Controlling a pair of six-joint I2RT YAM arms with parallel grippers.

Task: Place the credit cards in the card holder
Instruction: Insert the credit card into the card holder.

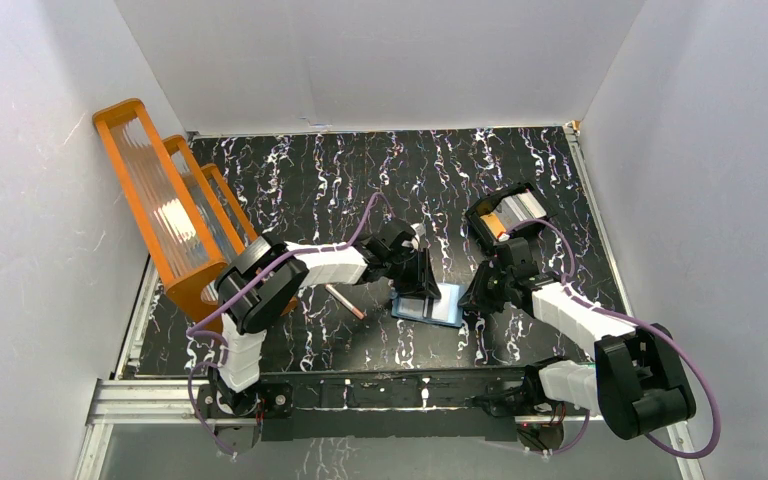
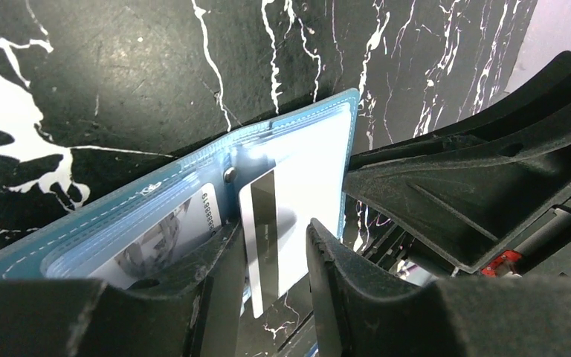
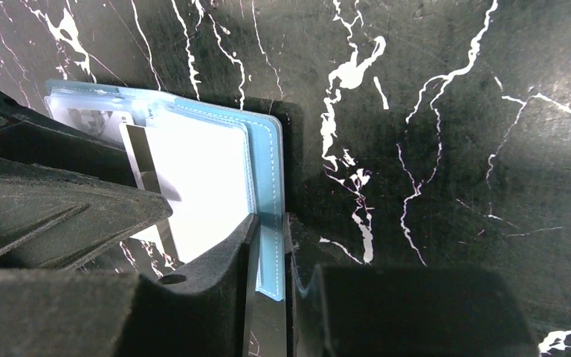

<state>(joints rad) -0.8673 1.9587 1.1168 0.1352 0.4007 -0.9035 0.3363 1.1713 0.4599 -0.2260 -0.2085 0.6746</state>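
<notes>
Left claw [image 2: 271, 230] straddles the white, black-striped plastic card [image 2: 286, 197], part-way into the open teal book-style card holder [image 2: 104, 216]. It isn't squeezing the card. Right claw [image 3: 269, 227] pinches the holder's cover edge. Push crooked and the card could snag the pocket lip and buckle.

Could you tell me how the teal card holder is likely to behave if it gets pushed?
The card holder looks thin and soft, so it would probably flex rather than stay rigid. Lying on the glossy table, it may well slide when pushed; the right gripper pinching its edge should help. Its clear pockets seem floppy and could buckle.
</notes>
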